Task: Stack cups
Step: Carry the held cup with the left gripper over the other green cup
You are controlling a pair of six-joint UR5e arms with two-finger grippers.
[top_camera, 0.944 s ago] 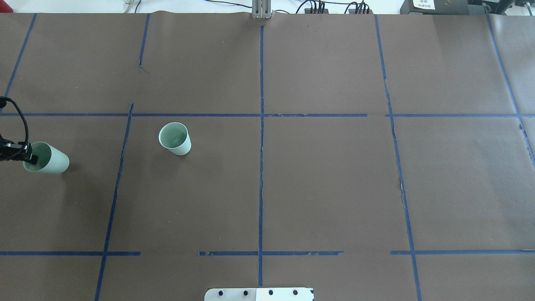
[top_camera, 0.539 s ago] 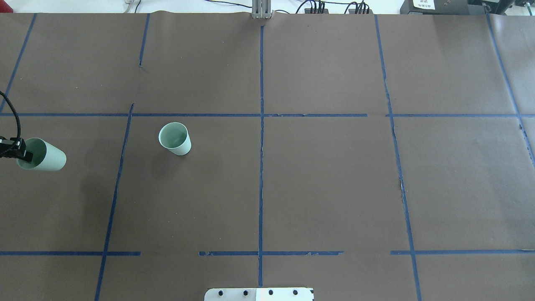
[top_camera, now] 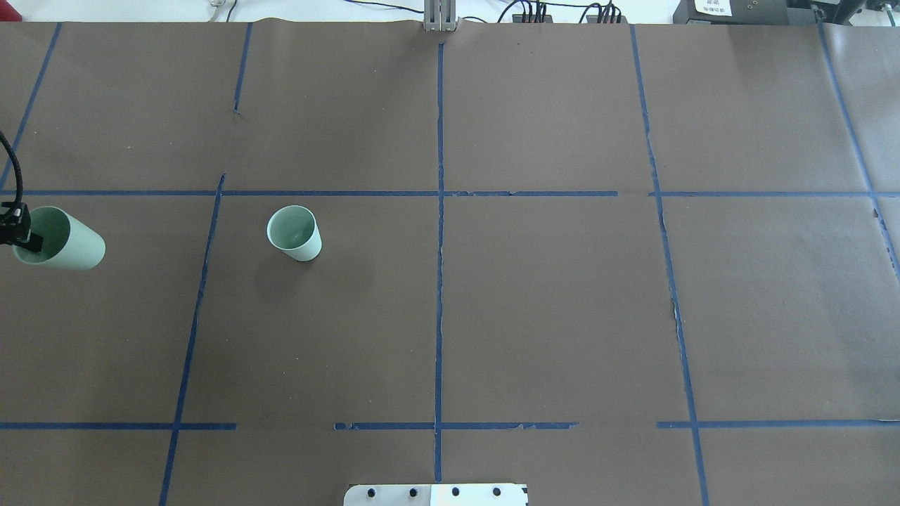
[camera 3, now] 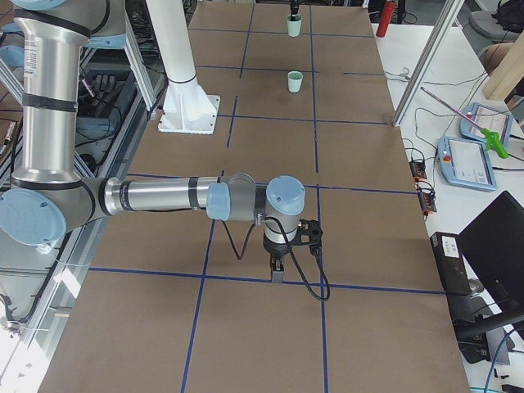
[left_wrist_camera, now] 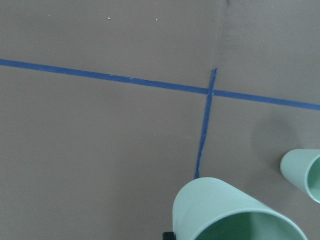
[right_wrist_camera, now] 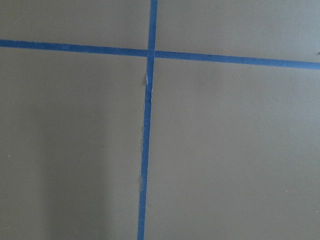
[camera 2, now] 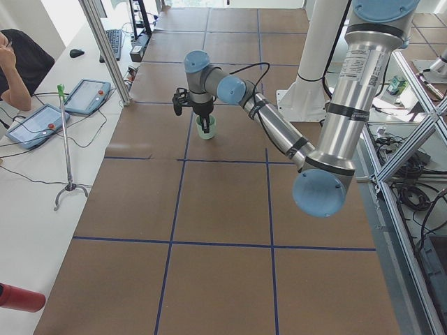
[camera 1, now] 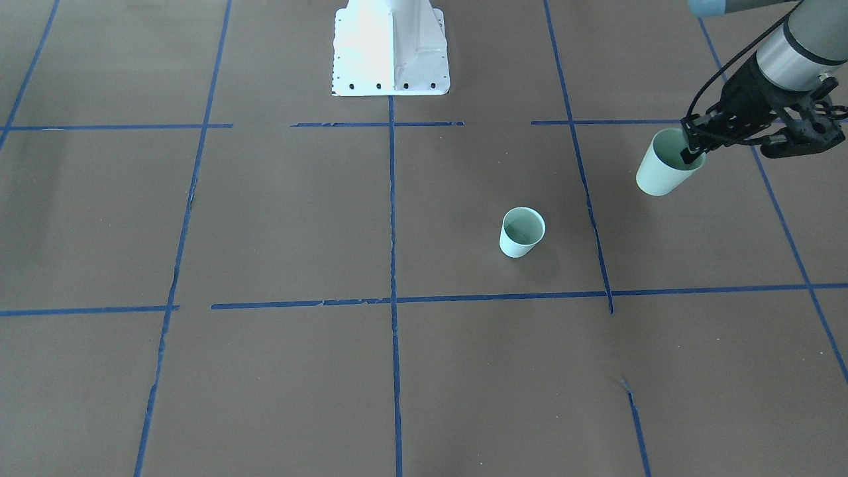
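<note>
My left gripper (top_camera: 24, 239) is shut on the rim of one pale mint-green cup (top_camera: 67, 242), one finger inside it, and holds it tilted above the table at the far left. The gripper (camera 1: 692, 154) and this cup (camera 1: 662, 173) also show in the front view, and the cup fills the bottom of the left wrist view (left_wrist_camera: 225, 210). The second cup (top_camera: 295, 234) stands upright on the table to the left of it in the front view (camera 1: 521, 232). My right gripper (camera 3: 277, 274) points down over the table far from both cups; I cannot tell if it is open.
The table is covered in brown paper (top_camera: 548, 302) with a grid of blue tape lines (top_camera: 439, 211). The robot's white base plate (camera 1: 391, 46) sits at the near middle edge. Tablets (camera 2: 87, 94) and a person are beside the table's far side.
My left gripper has moved up and to the left in the overhead view with the cup in it, lifting it away from the table. The standing cup has not moved.
</note>
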